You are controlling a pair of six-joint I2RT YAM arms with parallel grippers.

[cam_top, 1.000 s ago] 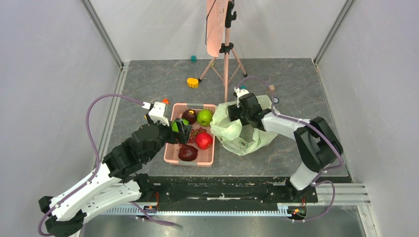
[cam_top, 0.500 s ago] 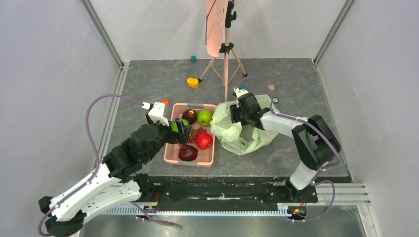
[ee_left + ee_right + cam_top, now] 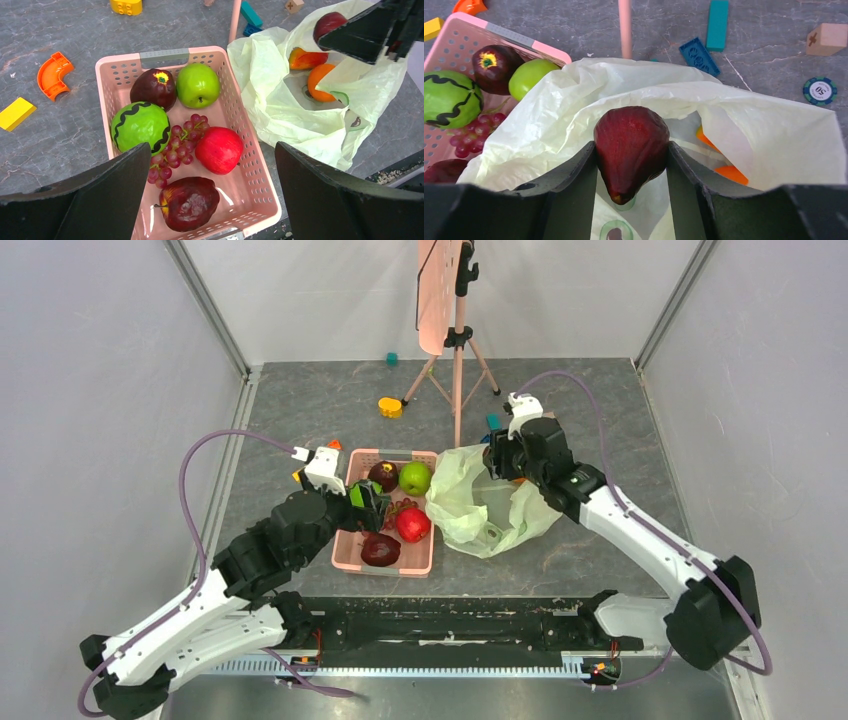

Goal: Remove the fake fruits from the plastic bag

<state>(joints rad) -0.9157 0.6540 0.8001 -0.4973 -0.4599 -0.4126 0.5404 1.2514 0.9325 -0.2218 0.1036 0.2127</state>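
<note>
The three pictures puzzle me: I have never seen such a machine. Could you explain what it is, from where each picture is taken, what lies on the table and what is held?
These are two robot arms fixed at the near edge of a grey table. The top picture looks down from above and behind them. The other two come from a camera on each wrist, so the black shapes at the bottom are that arm's own fingers. On the table stands a pink basket with a green apple, a red apple, a banded green ball and grapes; beside it lies a pale plastic bag with an orange inside. Toy blocks lie around. The right hand grips a dark red fruit above the bag. The left hand is open and empty, over the basket.
</note>
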